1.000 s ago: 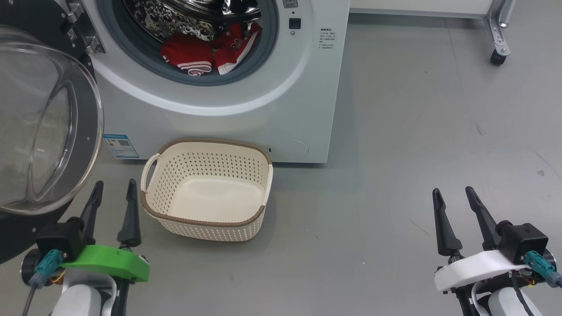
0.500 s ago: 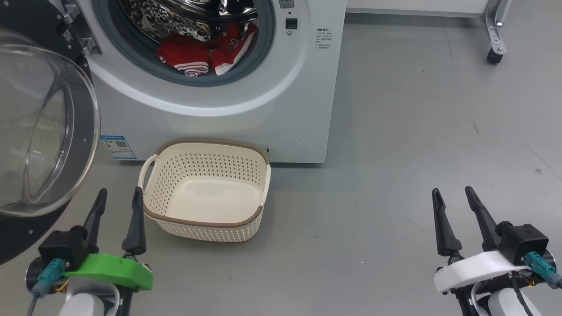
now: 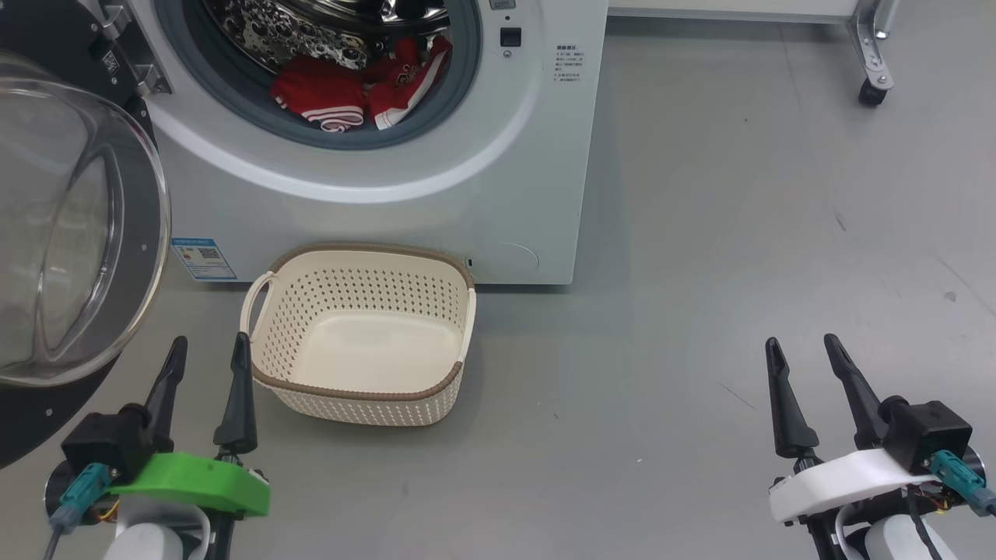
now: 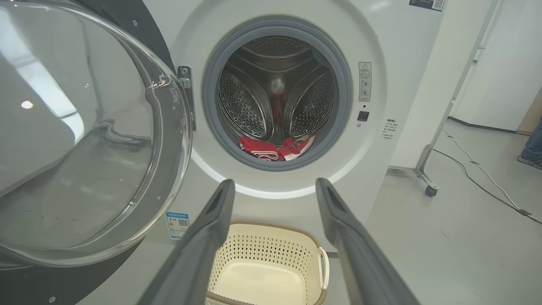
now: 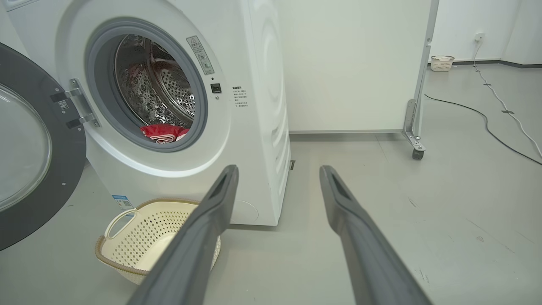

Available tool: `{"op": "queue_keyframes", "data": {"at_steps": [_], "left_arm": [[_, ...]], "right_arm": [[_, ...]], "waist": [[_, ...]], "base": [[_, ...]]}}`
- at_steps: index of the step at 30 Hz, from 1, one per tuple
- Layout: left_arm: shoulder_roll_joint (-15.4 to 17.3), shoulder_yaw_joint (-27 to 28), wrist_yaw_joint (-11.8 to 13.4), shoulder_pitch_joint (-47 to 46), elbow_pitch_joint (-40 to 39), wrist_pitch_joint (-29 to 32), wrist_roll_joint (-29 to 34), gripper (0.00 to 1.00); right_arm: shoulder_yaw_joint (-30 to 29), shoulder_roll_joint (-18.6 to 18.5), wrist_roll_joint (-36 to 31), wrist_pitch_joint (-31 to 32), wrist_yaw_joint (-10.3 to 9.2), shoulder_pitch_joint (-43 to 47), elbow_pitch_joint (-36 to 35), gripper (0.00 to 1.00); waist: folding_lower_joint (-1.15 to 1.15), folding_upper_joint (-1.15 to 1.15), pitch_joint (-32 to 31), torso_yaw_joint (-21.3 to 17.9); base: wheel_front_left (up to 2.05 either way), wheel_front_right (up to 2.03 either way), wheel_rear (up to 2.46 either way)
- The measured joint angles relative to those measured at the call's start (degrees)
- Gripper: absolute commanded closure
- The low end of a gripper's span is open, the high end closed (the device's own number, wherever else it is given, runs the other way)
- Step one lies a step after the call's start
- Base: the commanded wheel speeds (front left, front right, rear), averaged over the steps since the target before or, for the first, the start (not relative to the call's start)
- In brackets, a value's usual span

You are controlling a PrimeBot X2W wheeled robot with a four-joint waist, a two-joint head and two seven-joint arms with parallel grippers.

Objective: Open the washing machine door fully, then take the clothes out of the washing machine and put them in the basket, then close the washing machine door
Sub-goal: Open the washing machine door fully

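Red white-striped clothes [image 3: 319,89] are lying in the white front-loading washing machine [image 3: 389,225]; left gripper [image 3: 212,341] and right gripper [image 3: 801,341] are gaping wide, empty.

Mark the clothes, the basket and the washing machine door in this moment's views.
the clothes [image 3: 319,89], head view, on the left red garment in the drum.
the basket [image 3: 358,393], head view, on its brown near rim.
the washing machine door [image 5: 67,169], right wrist view, on its black rim.

The washing machine [image 3: 373,194] has smooth, glossy white panels. Inside it, a shiny perforated steel drum [image 4: 250,106] sits within a matt grey rubber gasket [image 4: 210,97]. Its door [image 3: 70,225] is clear, glossy glass. The clothes [image 3: 327,93] are red cloth. In front of the machine, the basket [image 3: 366,408] is cream perforated plastic.
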Motion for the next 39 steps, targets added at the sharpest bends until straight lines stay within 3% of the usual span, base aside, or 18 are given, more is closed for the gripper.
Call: {"op": "queue_keyframes", "data": {"at_steps": [39], "left_arm": [[0.31,-0.22,-0.2,0.52,-0.81,0.0,0.0,0.0]], "right_arm": [[-0.02,0.44,-0.1,-0.08,0.02,0.0,-0.07,0.0]], "waist": [[0.0,0.0,0.63,-0.27]], "base": [[0.0,0.0,0.0]]}}
